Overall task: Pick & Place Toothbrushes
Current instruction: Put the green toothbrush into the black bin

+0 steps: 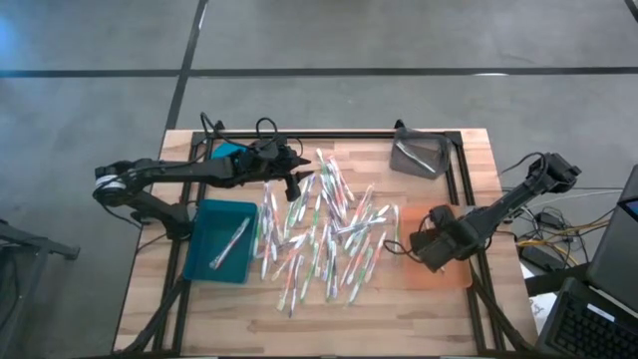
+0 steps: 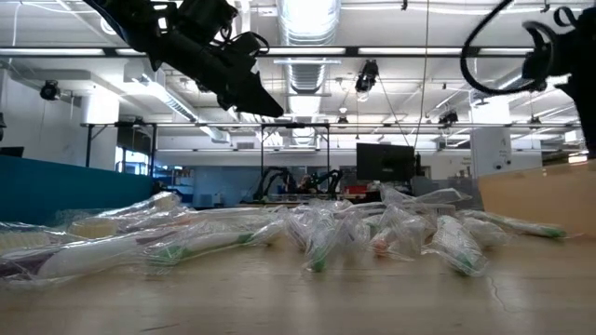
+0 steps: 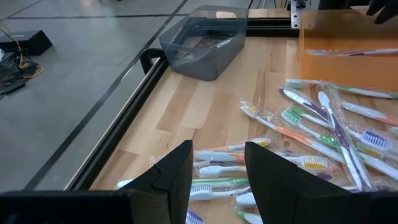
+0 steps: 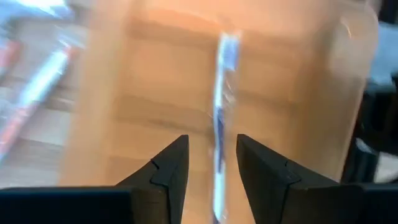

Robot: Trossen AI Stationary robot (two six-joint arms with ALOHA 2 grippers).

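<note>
Several wrapped toothbrushes point(image 1: 324, 234) lie in a loose pile on the wooden table's middle, also seen in the low view as the toothbrushes point(image 2: 326, 233). My left gripper point(image 3: 217, 152) hovers open over the pile's far left part, nothing between its fingers; in the high view the left gripper point(image 1: 292, 179) shows there. My right gripper point(image 4: 211, 146) stands open, pointing down over the orange tray point(image 4: 155, 81) at the table's right. One wrapped toothbrush point(image 4: 222, 93) lies on that tray's floor below the gap between the fingers. Another toothbrush point(image 1: 231, 242) lies in the teal tray point(image 1: 204, 254).
A grey tray point(image 1: 417, 158) stands at the far right of the table, beyond the orange tray point(image 1: 454, 274). A black frame rail point(image 3: 124, 118) runs along the table's far edge. Cables lie off the table's right side.
</note>
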